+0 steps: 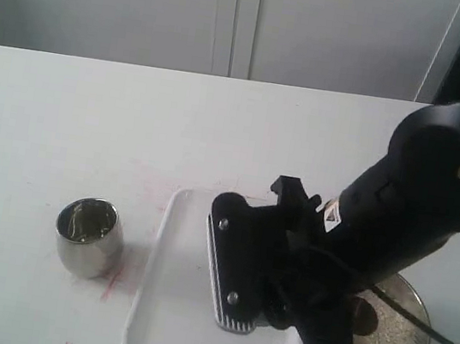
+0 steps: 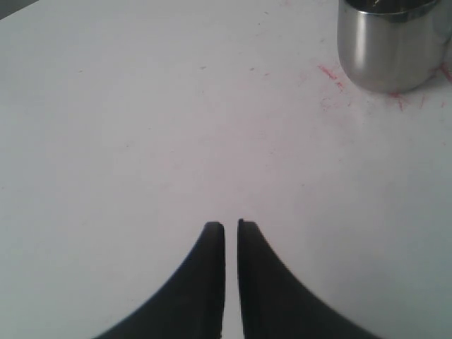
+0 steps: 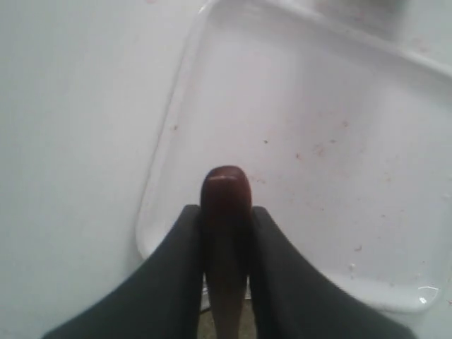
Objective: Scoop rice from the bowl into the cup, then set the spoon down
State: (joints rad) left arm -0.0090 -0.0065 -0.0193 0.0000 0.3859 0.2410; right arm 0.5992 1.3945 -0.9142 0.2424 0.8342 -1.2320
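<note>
My right gripper (image 3: 226,208) is shut on the dark reddish-brown wooden spoon (image 3: 226,187), whose rounded end sticks out past the fingertips above the white tray (image 3: 318,141). In the exterior view the right arm (image 1: 416,200) covers part of the steel bowl (image 1: 423,326) at the front right. Some of the rice (image 1: 391,339) shows inside the bowl. The shiny steel cup (image 1: 88,237) stands upright left of the tray, and in the left wrist view the cup (image 2: 392,42) appears well ahead of my left gripper (image 2: 231,226). That gripper is slightly open and empty above bare table.
The white rectangular tray (image 1: 167,301) lies between cup and bowl, with a few specks on it. Faint red marks stain the white table (image 1: 88,134) around the cup. A pale wall with cabinet doors runs behind the table's far edge.
</note>
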